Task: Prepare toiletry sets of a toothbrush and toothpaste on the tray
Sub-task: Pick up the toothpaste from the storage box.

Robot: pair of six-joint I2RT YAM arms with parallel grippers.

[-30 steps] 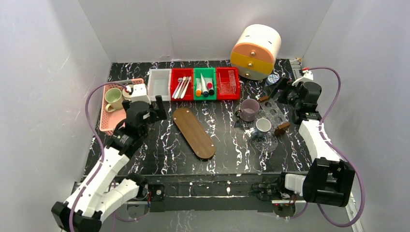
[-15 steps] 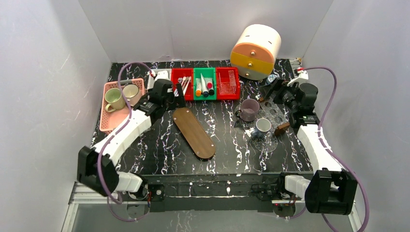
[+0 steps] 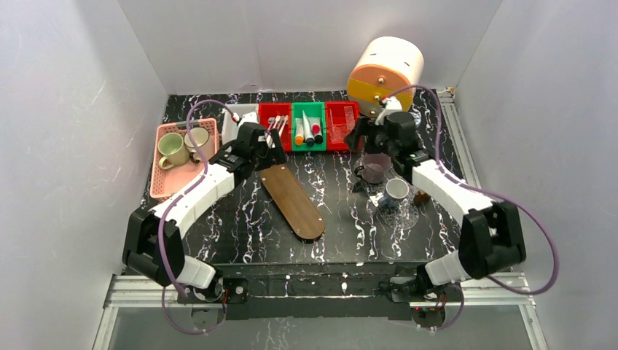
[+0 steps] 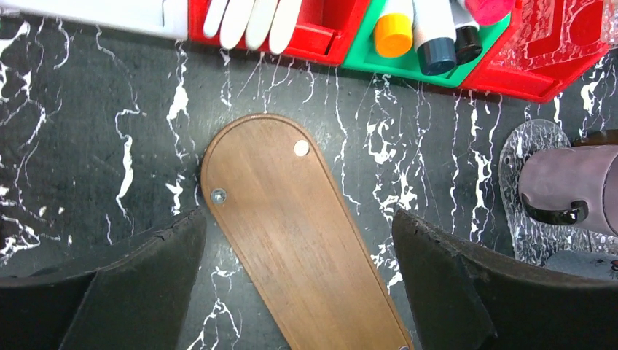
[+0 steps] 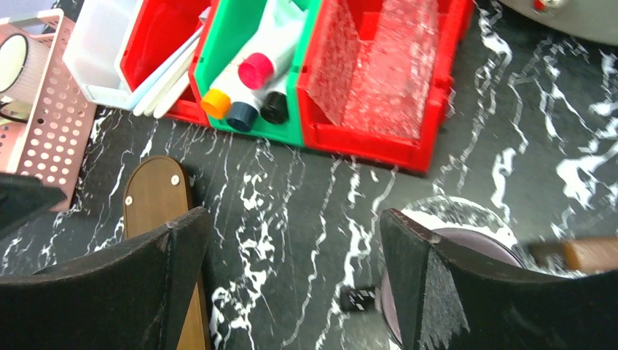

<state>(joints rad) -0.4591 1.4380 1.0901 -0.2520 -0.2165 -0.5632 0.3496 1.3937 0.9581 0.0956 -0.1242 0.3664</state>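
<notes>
Several slim white toothbrushes (image 3: 275, 130) lie in a red bin; they also show in the left wrist view (image 4: 251, 18) and the right wrist view (image 5: 169, 73). Small white tubes (image 3: 308, 131) with orange (image 4: 394, 36), dark (image 4: 437, 55) and pink (image 5: 255, 71) caps lie in the green bin beside it. The oval wooden tray (image 3: 293, 200) lies bare in front of the bins. My left gripper (image 3: 268, 149) is open and empty above the tray's far end (image 4: 299, 215). My right gripper (image 3: 359, 140) is open and empty over the table just in front of the bins (image 5: 295, 213).
A pink basket (image 3: 166, 179) with two mugs stands at the left. A white bin (image 3: 239, 124) and a red bin with clear plastic (image 3: 342, 125) flank the row. A round drawer unit (image 3: 386, 69) stands behind. A purple mug (image 3: 377, 166) and a white mug (image 3: 397, 191) stand on a clear plate at right.
My left arm has swung right from beside the pink basket to the tray's far end. My right arm has swung left from the table's right edge to the bins.
</notes>
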